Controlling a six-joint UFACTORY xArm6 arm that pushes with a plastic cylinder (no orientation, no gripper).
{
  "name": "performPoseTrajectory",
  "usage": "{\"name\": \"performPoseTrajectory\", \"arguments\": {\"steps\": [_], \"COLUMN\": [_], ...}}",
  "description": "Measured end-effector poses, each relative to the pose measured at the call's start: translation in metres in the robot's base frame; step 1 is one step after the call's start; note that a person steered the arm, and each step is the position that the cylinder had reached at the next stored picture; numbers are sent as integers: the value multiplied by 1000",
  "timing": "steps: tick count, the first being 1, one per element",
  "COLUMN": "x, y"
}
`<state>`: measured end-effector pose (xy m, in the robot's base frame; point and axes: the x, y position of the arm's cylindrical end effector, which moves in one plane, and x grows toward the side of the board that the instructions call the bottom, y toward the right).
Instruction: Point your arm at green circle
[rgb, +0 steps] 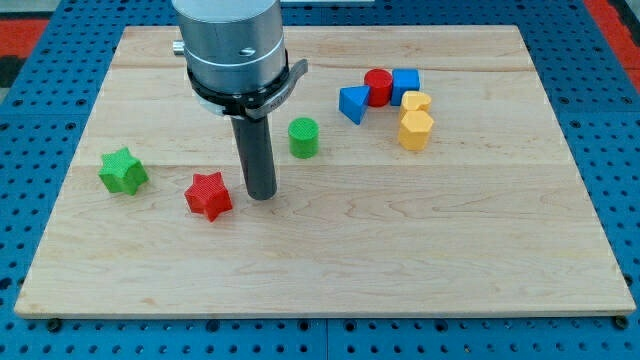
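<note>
1. My tip (261, 195), the lower end of the straight dark rod, is down on the pale wooden board (330, 260); it's a bare rod, with no jaws to stand apart or together, clamped on nothing.
2. Just to the view's left of my tip, the red star-shaped block (208, 195) sits close, with a thin gap showing.
3. Up and to the view's right, the green circle block (304, 137) stands near my tip, not touching.
4. Farther left, the green star-shaped block (123, 171) sits well apart.
5. Out at upper right, there's a cluster: blue triangular block (353, 103), red cylinder block (378, 87), blue cube block (405, 84), then two yellow blocks, the smaller (417, 101) above the hexagonal one (415, 129).
</note>
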<state>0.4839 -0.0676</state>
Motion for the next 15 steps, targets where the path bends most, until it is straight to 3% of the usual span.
{"name": "performPoseTrajectory", "arguments": {"steps": [7,15], "x": [15,-60], "y": [-1,9]}}
